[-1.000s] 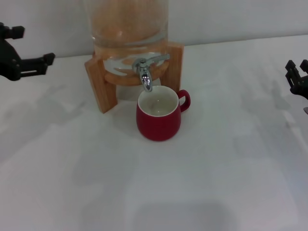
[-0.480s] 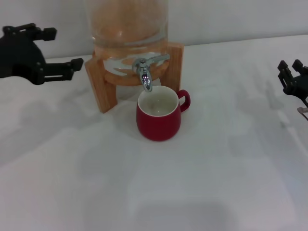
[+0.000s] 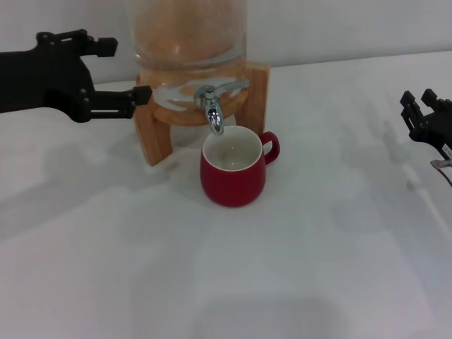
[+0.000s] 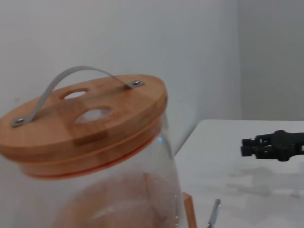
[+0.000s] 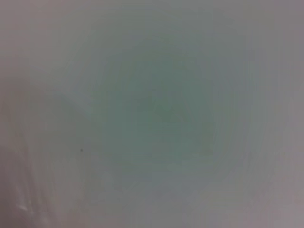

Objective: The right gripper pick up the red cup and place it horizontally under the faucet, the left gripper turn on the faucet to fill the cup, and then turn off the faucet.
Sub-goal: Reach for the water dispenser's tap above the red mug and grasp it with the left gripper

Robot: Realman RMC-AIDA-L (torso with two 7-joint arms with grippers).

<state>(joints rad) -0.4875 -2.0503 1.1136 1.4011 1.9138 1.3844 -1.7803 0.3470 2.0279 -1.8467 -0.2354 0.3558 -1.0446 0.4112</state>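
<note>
One red cup [image 3: 233, 173] stands upright on the white table [image 3: 318, 268], mouth up and directly under the spout of the one faucet [image 3: 212, 106], its loop handle pointing toward the robot's right and slightly back. The left gripper [image 3: 120, 74] reaches in from the left with its fingers spread wide and empty, its lower fingertip just at the wooden stand [image 3: 152, 134] beside the faucet. The right gripper [image 3: 424, 113] hovers well apart at the right edge, holding nothing, its opening impossible to judge.
</note>
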